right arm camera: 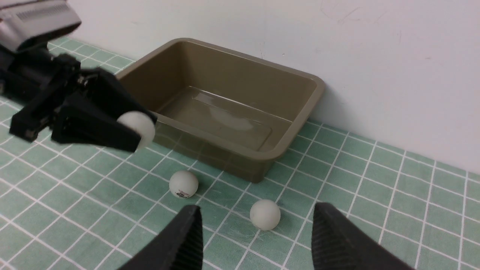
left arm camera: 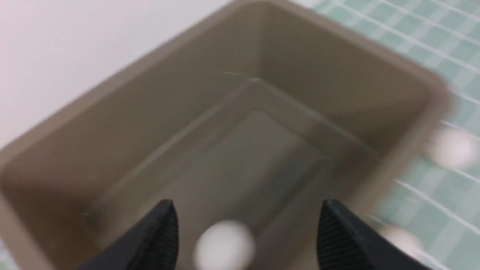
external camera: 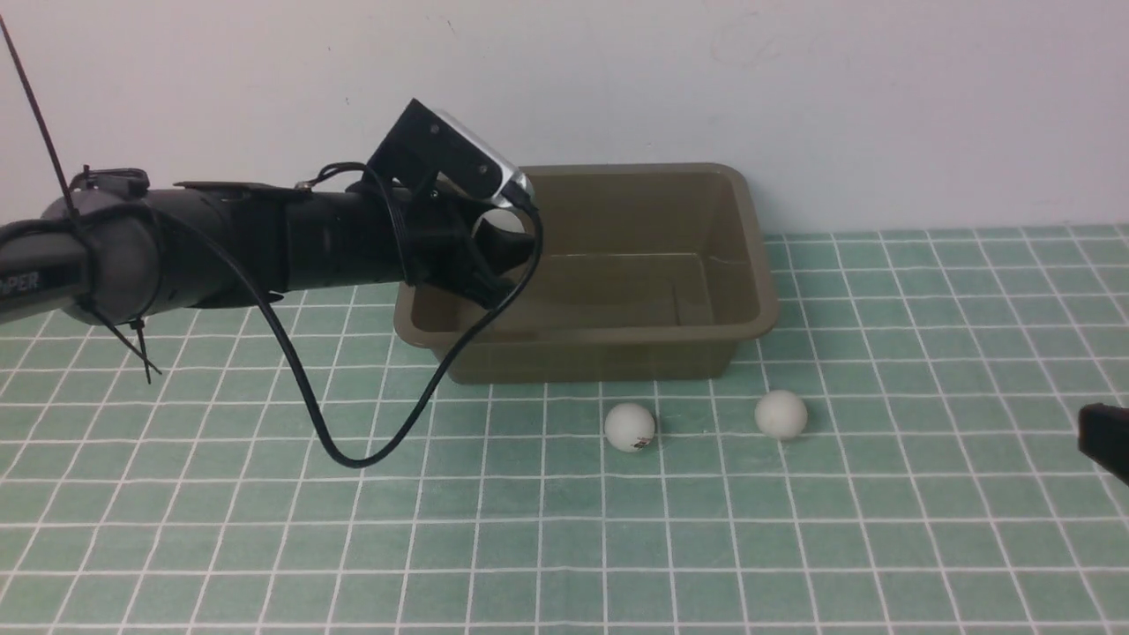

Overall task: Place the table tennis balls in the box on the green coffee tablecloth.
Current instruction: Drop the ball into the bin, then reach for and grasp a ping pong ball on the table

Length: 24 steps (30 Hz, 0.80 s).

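Observation:
My left gripper (external camera: 509, 250) hangs over the left end of the olive-brown box (external camera: 600, 353), jaws apart. A white table tennis ball (left arm camera: 225, 243) lies blurred between its fingers with a gap on each side, above the box floor. The same ball (right arm camera: 137, 125) shows at the fingertips in the right wrist view. Two more balls rest on the green coffee tablecloth (external camera: 265, 529) in front of the box: one with a dark mark (external camera: 630, 427), one plain (external camera: 781, 414). My right gripper (right arm camera: 258, 208) stands open and empty, high over the cloth.
The box stands against a white wall (external camera: 794, 79). A black cable (external camera: 353, 454) loops down from the left arm to just above the cloth, left of the box. Only the tip of my right gripper (external camera: 1107, 437) shows at the front view's right edge.

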Motion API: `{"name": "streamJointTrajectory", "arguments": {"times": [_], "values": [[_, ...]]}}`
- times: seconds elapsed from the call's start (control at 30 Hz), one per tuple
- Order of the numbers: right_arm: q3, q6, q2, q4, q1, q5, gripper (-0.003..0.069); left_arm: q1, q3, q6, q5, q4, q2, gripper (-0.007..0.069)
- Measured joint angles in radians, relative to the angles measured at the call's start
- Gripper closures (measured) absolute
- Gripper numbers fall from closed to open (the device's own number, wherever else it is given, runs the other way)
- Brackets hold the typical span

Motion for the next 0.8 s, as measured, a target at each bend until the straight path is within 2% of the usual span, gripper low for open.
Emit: {"name": "streamJointTrajectory", "arguments": {"times": [0.07,0.1,0.27,0.43,0.53,0.77,0.8], "values": [[0.000,-0.001,0.000,0.000,0.000,-0.006,0.0291,0.000,-0.001,-0.154,0.140,0.165,-0.078,0.0200],[0.000,-0.001,0.000,0.000,0.000,-0.010,0.0291,0.000,-0.001,-0.180,0.177,0.210,-0.109,0.0211],[0.000,-0.001,0.000,0.001,0.000,-0.014,0.0291,0.000,-0.001,-0.286,0.351,0.325,-0.220,0.0255],[0.000,-0.002,0.000,0.009,0.000,-0.014,0.0291,0.000,-0.001,-0.430,0.418,0.401,-0.295,0.0290],[0.000,-0.006,0.001,0.011,0.000,-0.013,0.0291,0.000,-0.001,-0.524,0.428,0.493,-0.337,0.0322],[0.000,-0.032,0.004,0.035,0.000,-0.013,0.0291,0.000,-0.001,-0.851,0.456,0.855,-0.426,0.0421],[0.000,-0.036,0.005,0.043,0.000,-0.013,0.0291,0.000,-0.001,-0.930,0.463,0.929,-0.444,0.0437]]}}
